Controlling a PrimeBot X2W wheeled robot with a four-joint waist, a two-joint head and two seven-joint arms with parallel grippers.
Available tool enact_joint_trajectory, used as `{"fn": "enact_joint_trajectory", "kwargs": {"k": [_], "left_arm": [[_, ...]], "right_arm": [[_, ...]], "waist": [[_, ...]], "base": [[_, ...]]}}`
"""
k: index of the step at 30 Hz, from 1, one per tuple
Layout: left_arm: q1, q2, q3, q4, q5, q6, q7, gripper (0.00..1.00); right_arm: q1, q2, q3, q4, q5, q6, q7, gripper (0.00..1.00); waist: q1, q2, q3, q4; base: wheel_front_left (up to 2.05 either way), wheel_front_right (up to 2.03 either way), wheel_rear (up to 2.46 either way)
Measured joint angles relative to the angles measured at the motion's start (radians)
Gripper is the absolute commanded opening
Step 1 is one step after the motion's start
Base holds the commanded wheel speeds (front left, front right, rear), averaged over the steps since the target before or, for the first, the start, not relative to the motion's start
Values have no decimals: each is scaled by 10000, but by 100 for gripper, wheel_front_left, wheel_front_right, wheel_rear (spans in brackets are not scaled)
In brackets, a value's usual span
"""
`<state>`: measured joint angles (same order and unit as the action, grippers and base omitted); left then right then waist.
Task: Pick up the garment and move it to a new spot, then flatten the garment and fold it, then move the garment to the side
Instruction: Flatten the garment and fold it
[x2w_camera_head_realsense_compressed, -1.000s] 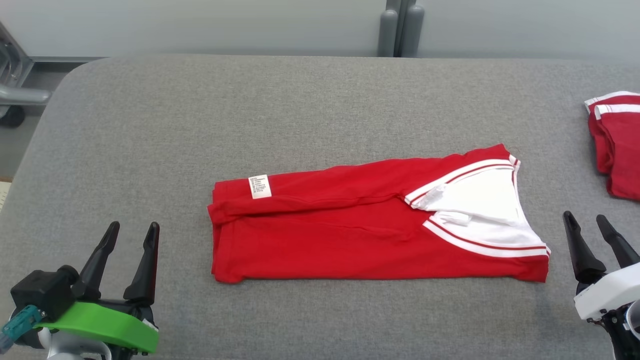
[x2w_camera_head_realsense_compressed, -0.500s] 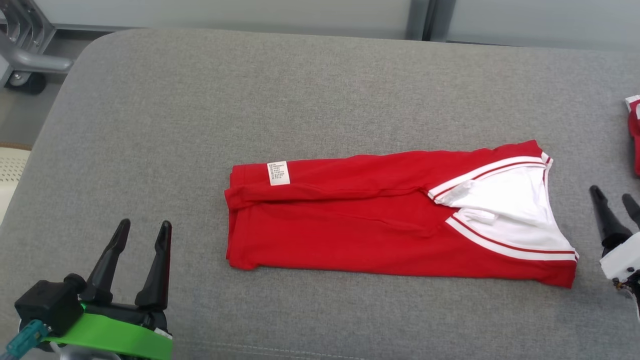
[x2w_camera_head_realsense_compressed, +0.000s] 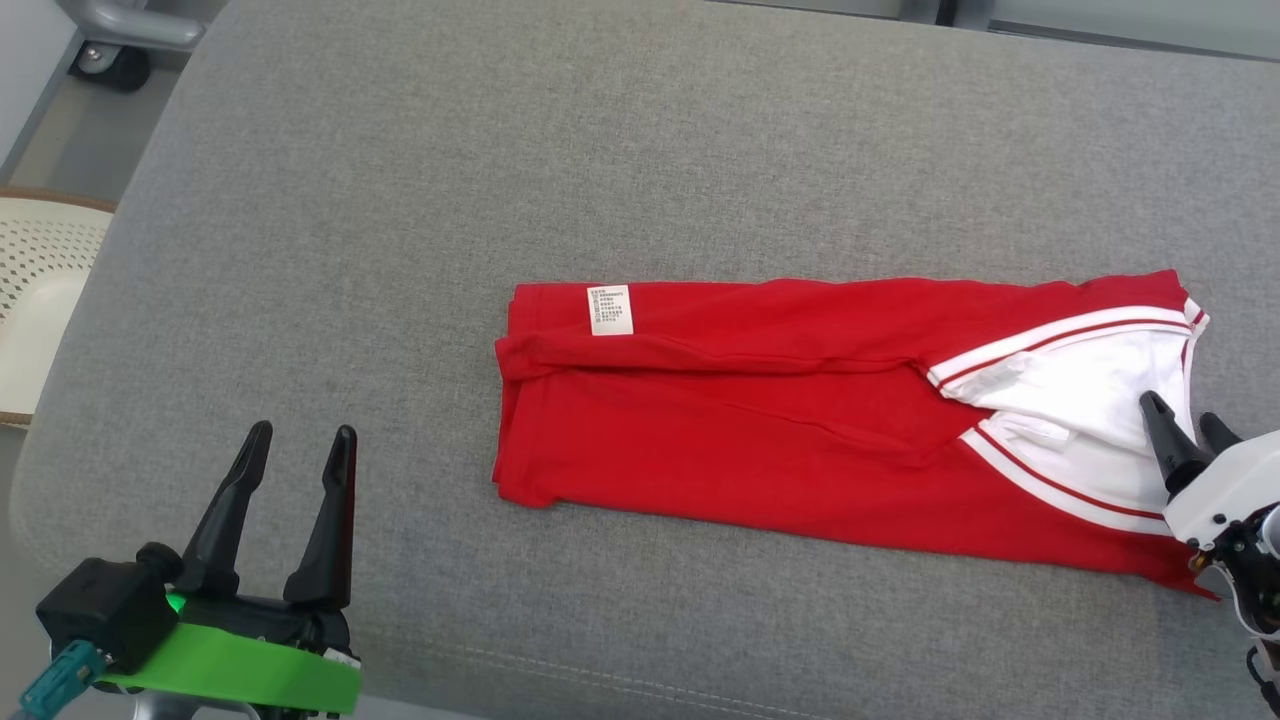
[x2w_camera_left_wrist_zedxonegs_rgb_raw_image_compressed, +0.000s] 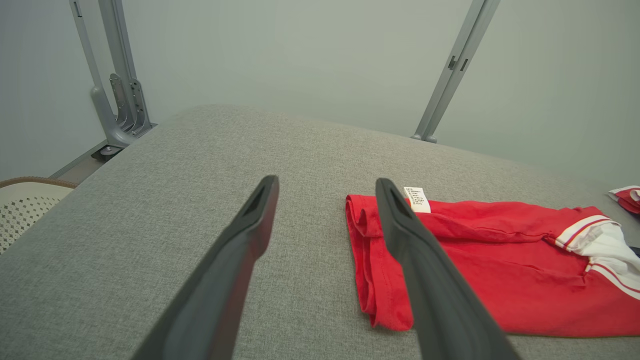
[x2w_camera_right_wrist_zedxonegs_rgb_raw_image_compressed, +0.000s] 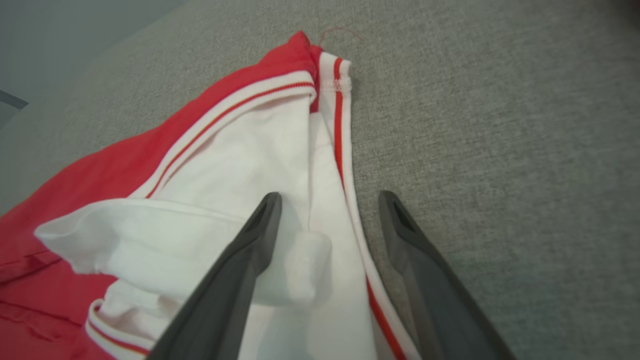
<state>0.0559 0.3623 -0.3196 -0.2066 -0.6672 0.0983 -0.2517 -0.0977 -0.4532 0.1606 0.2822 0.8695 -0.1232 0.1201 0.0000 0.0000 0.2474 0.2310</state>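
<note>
Garment (x2w_camera_head_realsense_compressed: 800, 430) lies folded on the table (x2w_camera_head_realsense_compressed: 500, 150), my right claw (x2w_camera_head_realsense_compressed: 1180, 408) open over its white end, my left claw (x2w_camera_head_realsense_compressed: 303, 430) open and apart

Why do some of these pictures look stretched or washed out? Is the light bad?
Head view: soft, even light, garment sharp, hardly any shadow. Left wrist view: the wide lens makes the metal post lean, and the jaws of the left gripper loom large. Right wrist view: the white fabric is bright, its folds faint.
</note>
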Motion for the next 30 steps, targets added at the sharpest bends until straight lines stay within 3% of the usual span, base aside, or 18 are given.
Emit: {"fn": "enact_joint_trajectory", "kwargs": {"k": [10,11,12,14,21,24,30], "left_arm": [[-1,-71,13,-75,167,0,0,100],[-1,-94,0,-79,205,0,0,100],[-1,-123,-4,-88,213,0,0,100],[-1,-194,-12,-107,213,-2,0,100],[-3,-332,21,-115,251,-23,0,100],[-4,-378,90,-109,301,-25,0,100],[-3,-533,173,-46,311,-102,0,100]], "right_arm": [[-776,25,332,815,-50,12,608,100],[-825,21,347,851,4,27,732,87],[-869,12,345,897,77,84,848,63],[-983,-33,341,1005,240,128,1058,2],[-1192,324,-272,1189,1634,704,1639,0],[-1193,370,-610,1256,2036,798,1755,0],[-1203,-546,-1592,1304,2372,763,1889,0]], "waist": [[0,0,261,66],[0,0,265,60],[0,0,269,53],[0,0,276,45],[0,0,257,7],[0,0,204,-31],[0,0,52,-147]], "base": [[0,0,0],[0,0,0],[0,0,0],[0,0,0],[0,0,0],[0,0,0],[0,0,0]]}}
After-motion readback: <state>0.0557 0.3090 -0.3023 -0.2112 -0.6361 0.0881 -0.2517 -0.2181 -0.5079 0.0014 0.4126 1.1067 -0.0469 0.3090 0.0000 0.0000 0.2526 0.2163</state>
